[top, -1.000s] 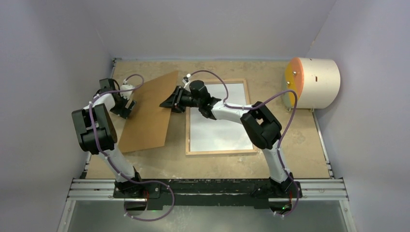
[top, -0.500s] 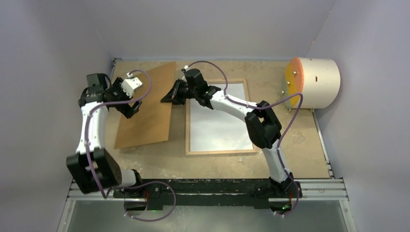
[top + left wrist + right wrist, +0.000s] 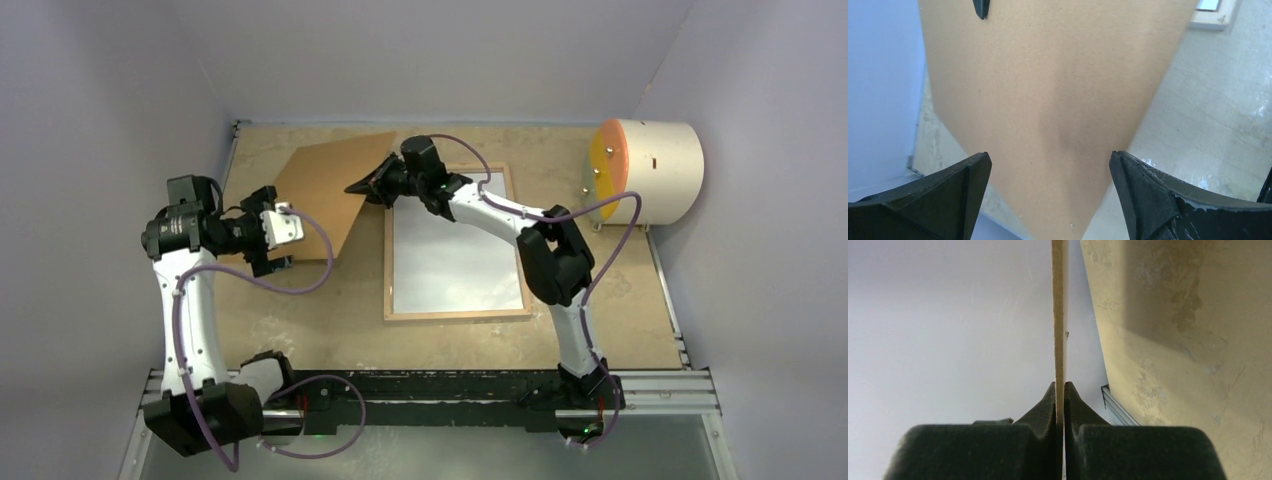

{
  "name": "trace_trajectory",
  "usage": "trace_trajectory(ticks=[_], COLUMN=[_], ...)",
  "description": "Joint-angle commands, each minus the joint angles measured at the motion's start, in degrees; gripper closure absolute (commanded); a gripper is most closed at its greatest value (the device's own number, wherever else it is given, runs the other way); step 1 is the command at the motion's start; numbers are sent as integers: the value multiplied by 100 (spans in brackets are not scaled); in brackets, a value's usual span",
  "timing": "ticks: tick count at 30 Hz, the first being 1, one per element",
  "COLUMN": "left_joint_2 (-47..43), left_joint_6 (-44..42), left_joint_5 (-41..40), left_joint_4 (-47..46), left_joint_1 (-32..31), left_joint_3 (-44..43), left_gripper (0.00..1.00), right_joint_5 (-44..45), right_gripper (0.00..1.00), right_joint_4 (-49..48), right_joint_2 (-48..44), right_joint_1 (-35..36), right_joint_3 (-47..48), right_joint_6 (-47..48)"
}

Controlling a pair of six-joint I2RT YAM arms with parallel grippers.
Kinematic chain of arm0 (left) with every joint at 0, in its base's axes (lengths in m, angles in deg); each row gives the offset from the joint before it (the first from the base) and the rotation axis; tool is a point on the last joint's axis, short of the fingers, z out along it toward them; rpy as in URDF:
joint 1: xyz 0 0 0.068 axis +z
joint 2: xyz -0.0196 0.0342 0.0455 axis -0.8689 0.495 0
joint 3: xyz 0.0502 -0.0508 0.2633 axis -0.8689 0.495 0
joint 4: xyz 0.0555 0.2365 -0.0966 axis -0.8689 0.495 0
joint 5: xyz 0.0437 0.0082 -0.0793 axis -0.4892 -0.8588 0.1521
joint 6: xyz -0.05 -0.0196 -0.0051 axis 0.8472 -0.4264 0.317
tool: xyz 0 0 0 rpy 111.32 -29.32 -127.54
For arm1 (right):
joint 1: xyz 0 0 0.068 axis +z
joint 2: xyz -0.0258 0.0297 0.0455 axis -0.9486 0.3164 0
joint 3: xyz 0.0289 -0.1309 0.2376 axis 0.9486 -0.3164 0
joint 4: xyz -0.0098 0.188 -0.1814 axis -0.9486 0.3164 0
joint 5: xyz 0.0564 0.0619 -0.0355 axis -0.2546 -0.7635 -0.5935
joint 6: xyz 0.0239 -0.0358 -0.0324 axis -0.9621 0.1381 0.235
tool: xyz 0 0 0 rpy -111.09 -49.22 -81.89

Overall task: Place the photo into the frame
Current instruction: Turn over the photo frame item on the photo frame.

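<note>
- The right tool (image 3: 365, 188) pinches the backing board (image 3: 325, 185), tilted off the worktop (image 3: 620, 300); the left tool (image 3: 280, 230) gapes wide, empty.
- The frame (image 3: 455, 315) lies flat, the photo (image 3: 450, 250) seemingly inside, white back up.
- The board should go down square over it.

The left arm (image 3: 190, 320) and right arm (image 3: 572, 330) share white tubular links, chunky black joint housings, looping purple cables (image 3: 329, 252) and black, wedge-shaped, scuffed claw fingers (image 3: 1153, 200).
</note>
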Motion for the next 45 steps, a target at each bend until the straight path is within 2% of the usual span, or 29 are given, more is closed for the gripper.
trace_trajectory(ticks=[1, 8, 13, 16, 19, 23, 26, 28, 31, 37, 39, 41, 45], left_joint_2=[-648, -1413, -1588, -1559, -1530, -1590, -1600, -1615, -1570, -1286, -1078, -885, -611], left_joint_6=[-1186, -1594, -377, 261, 355, 240, 389, 584, 712, 818, 722, 659, 247], left_joint_5=[230, -244, -337, -307, -187, -97, -110, -157, -202, -176, -43, 141, 572], left_joint_4=[980, 636, -1023, -1827, -2131, -2335, -2641, -2941, -3273, -3452, -3142, -2802, -1987], left_joint_1=[-3, -3, -1, -3, -3, -3, -3, -3, -3, -3, -3, -3, -3], left_joint_3=[-172, 467, 776, 795, 755, 864, 882, 882, 846, 516, 244, -66, -441], left_gripper=[2, 4, 11, 23, 38, 71, 98, 100, 100, 100, 100, 100, 100], right_joint_5=[177, 322, 270, 286, 274, 83, -290, -425, -689, -817, -841, -426, -301], right_gripper=[100, 100, 100, 100, 100, 100, 76, 57, 30, 2, 1, 1, 1], right_joint_4=[-802, -1075, -1209, -1213, -1169, -1275, -723, -685, -312, 1580, 2113, 2639, 2539], right_joint_2=[-963, -1343, -1364, -1318, -1264, -1158, -1093, -1187, -1381, -2019, -2193, -2353, -2850], right_joint_1=[73, 185, 346, 487, 600, 620, 592, 527, 338, -302, -514, -564, -536], right_joint_3=[-194, -703, -798, -781, -719, -659, -443, -558, -672, -453, -322, -23, -186], right_joint_6=[-740, -1168, -1375, -1424, -1446, -1524, -1111, -819, 51, 2997, 4001, 5195, 7365])
